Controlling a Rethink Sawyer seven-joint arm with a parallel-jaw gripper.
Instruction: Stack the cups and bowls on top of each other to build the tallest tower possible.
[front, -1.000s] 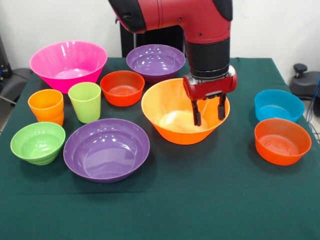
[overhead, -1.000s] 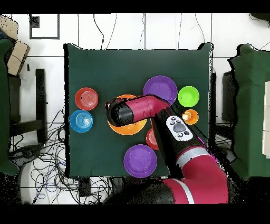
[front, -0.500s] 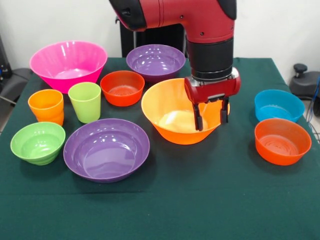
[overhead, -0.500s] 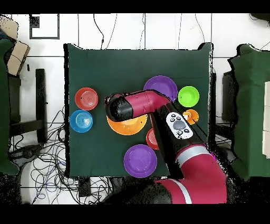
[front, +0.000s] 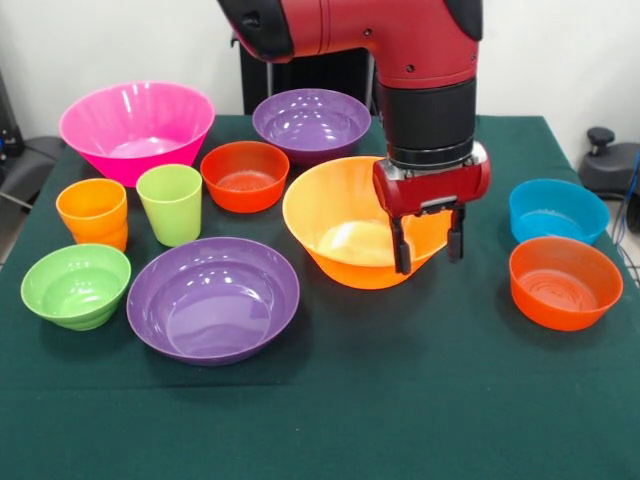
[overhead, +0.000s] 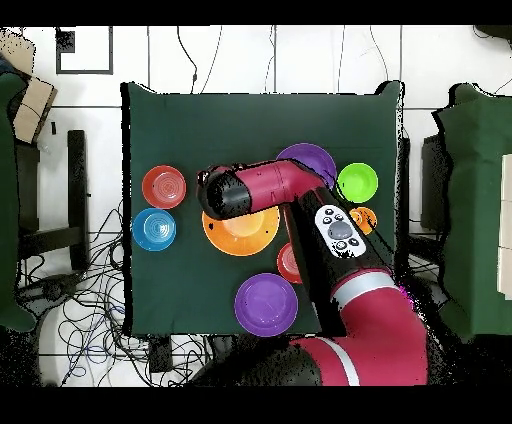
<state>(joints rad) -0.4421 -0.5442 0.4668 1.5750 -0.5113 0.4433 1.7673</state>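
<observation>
No tower existed: every glossy plastic bowl and cup sat singly on the green worktop (front: 420, 400). The pincer (front: 428, 245), jaws apart and empty, hovered over the mid-worktop large yellow-orange bowl (front: 345, 225).

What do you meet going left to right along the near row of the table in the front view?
Small lime-green bowl → wide purple bowl → large yellow-orange bowl → open gripper, hanging over that bowl's right rim → red-orange bowl.
</observation>
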